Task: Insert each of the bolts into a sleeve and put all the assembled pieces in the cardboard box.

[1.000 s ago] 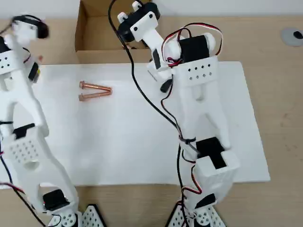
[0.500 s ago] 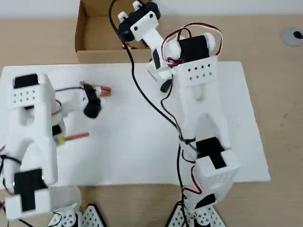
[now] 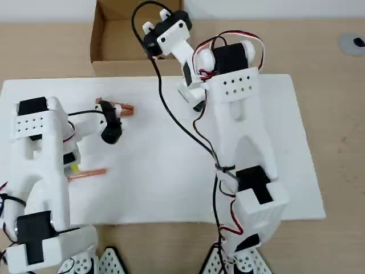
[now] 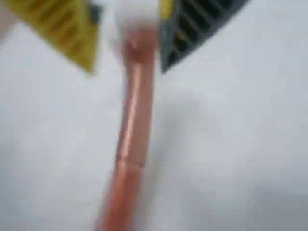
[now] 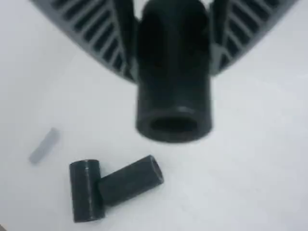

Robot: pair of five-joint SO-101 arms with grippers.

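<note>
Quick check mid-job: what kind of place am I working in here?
Probably a lab or hobby workbench set up for robot assembly practice: two desktop arms at a wooden table, a white work sheet, a cardboard box.

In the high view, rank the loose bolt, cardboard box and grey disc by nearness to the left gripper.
From the left gripper:
1. loose bolt, just beyond it on the white sheet.
2. cardboard box, past the sheet's far edge.
3. grey disc, far right corner.

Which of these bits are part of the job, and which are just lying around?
Job: copper bolt by left claw; second copper bolt; black tubular sleeve in right claw; two loose black sleeves; brown cardboard box.
Lying about: grey round disc; small grey scrap.
</note>
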